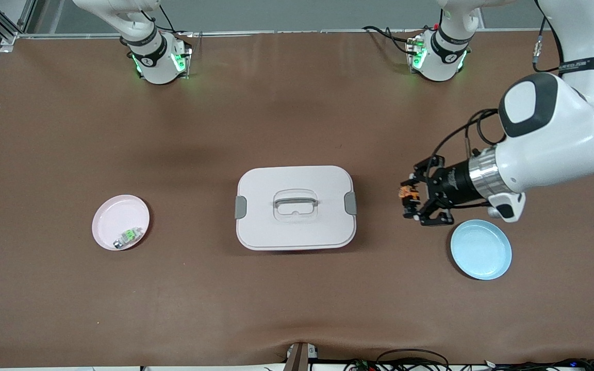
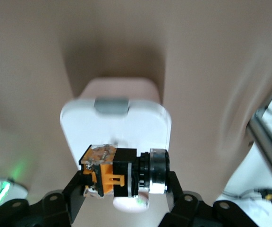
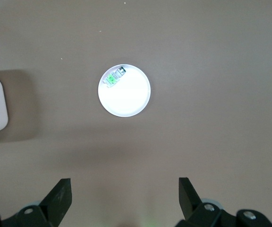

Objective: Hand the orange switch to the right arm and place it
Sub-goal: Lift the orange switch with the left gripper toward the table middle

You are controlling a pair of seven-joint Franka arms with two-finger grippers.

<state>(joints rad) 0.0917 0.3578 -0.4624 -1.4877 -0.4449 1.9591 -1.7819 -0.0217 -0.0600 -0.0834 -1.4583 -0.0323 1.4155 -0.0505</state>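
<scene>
1. Step in hand: I judge this the carry toward the handover. My left gripper (image 1: 411, 202) is clenched on the orange switch (image 1: 406, 194), held in the air over bare table (image 1: 297, 103) between the white lidded box (image 1: 295, 207) and the blue plate (image 1: 481, 249).
2. Switch against tool: in the left wrist view the orange switch (image 2: 122, 171) lies crosswise between the fingers (image 2: 77, 189), gripped end to end, its silver collar at one end, clear of the box lid.
3. Receiving tool: my right gripper (image 3: 125, 198) hangs released, jaws wide, high over the pink plate (image 3: 124, 91), which holds the silver-and-green switch (image 3: 114, 77). The right arm waits.
4. Next move, as I judge it: bring both grippers together above the box, leaving the exposed middle of the switch for the right gripper to take before the left lets go.
</scene>
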